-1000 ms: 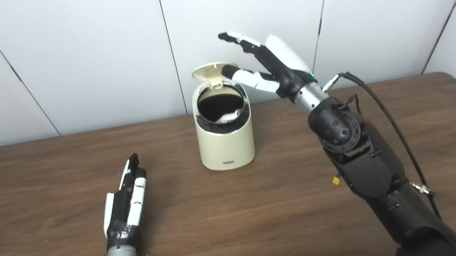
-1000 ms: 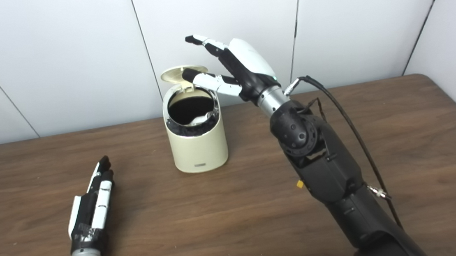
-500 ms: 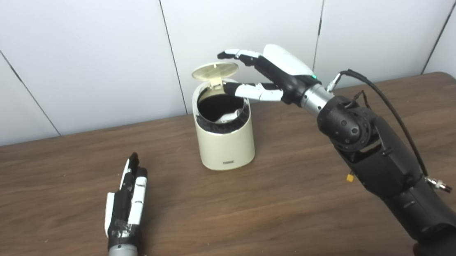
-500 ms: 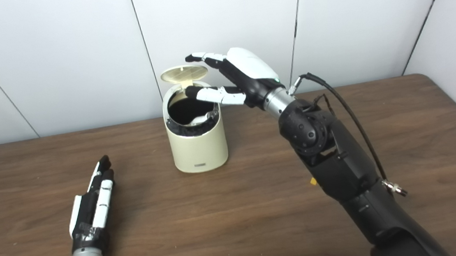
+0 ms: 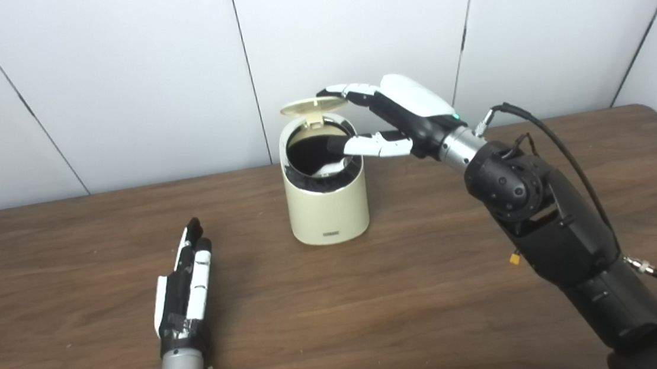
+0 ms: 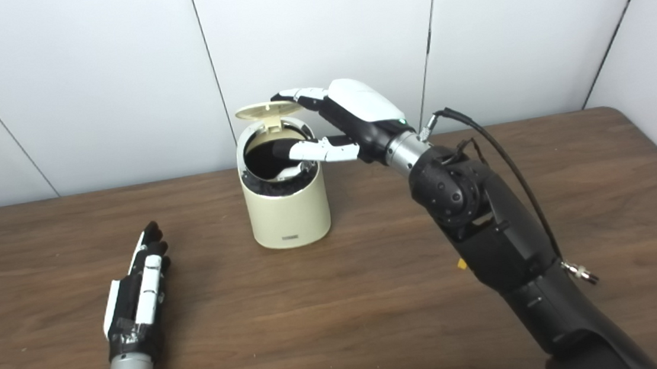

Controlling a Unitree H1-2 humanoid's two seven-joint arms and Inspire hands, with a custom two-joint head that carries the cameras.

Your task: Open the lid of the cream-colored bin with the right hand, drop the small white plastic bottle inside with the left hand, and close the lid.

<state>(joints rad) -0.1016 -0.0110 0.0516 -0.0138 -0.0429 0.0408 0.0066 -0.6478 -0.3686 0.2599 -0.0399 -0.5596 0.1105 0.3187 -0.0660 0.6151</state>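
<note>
The right hand (image 5: 400, 116), fingers spread and holding nothing, has dropped to the edge of the raised lid (image 5: 312, 105), starting to tip it down over the bin (image 5: 326, 208) near the table's (image 5: 409, 296) far edge, so closing is underway; bottle (image 5: 330, 167) inside, left hand (image 5: 186, 286) flat.

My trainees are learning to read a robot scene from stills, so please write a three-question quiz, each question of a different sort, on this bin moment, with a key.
1. True or false: the lid of the cream-colored bin is fully shut.
2. Which hand is at the bin? A) left hand B) right hand C) both
3. Fill in: the left hand hovers flat above the ______, holding nothing.

Key
1. False: the lid is raised, tilted over the back rim, and the dark inside shows.
2. B: the right hand has its fingers at the lid's edge and its thumb over the opening.
3. table. A small white thing shows inside the bin; what it is cannot be told.
</note>
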